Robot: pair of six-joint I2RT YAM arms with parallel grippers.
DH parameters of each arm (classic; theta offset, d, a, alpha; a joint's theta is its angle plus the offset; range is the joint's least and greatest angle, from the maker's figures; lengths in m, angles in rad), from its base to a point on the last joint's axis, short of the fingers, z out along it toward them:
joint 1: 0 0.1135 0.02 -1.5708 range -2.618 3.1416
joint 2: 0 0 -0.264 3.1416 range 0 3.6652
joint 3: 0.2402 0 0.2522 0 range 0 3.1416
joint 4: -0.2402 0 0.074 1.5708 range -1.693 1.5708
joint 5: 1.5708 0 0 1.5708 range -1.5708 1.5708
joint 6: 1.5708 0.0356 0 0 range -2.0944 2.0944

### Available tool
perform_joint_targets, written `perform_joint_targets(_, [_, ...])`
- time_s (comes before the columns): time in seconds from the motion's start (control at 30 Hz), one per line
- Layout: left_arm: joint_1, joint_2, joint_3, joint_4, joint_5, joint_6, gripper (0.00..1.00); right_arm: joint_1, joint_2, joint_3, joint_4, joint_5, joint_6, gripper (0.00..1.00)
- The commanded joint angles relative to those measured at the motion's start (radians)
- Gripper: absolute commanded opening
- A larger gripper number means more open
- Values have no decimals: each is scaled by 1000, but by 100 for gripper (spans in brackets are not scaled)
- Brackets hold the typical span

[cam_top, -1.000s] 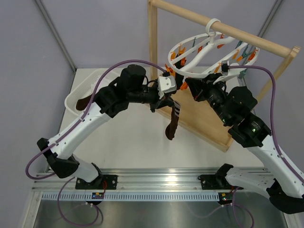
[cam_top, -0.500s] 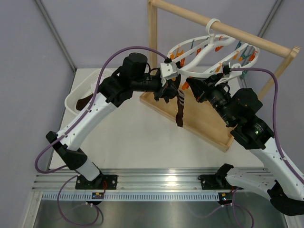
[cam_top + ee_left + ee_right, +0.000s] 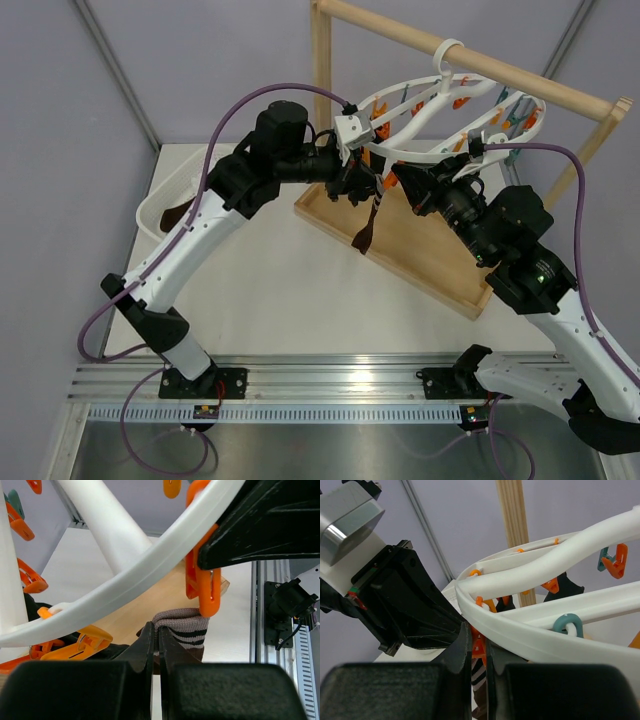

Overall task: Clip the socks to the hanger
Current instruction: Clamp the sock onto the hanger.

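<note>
Sock (image 3: 370, 222): soft, light, limp; hangs just below hanger (image 3: 150, 572) rim. Left gripper (image 3: 156, 642) pinches ribbed cuff, judged the firmest hold, touching the lower end of orange clip (image 3: 202, 587). Right gripper (image 3: 479, 652) is clamped on that clip

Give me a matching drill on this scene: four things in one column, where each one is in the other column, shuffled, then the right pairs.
Things:
1. striped sock
2. orange clip
3. white basket
4. wooden rail

Places:
A. carries the hook of the hanger
B. left side of the table
C. pinched in the left gripper
D. hangs from the hanger's ring, just above the sock's cuff

Pairs: 1-C, 2-D, 3-B, 4-A
</note>
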Motion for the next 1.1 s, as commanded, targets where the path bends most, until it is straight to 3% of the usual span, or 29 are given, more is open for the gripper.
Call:
perform_joint_targets(0.0, [5, 19, 43, 45, -29, -24, 0, 8, -9, -2, -4, -98, -8, 0])
perform_joint_targets(0.43, [5, 24, 63, 68, -66, -116, 0, 6, -15, -17, 8, -78, -1, 0])
perform_joint_targets(1.07, [5, -59, -78, 112, -46, -136, 0, 8, -35, -37, 38, -49, -7, 0])
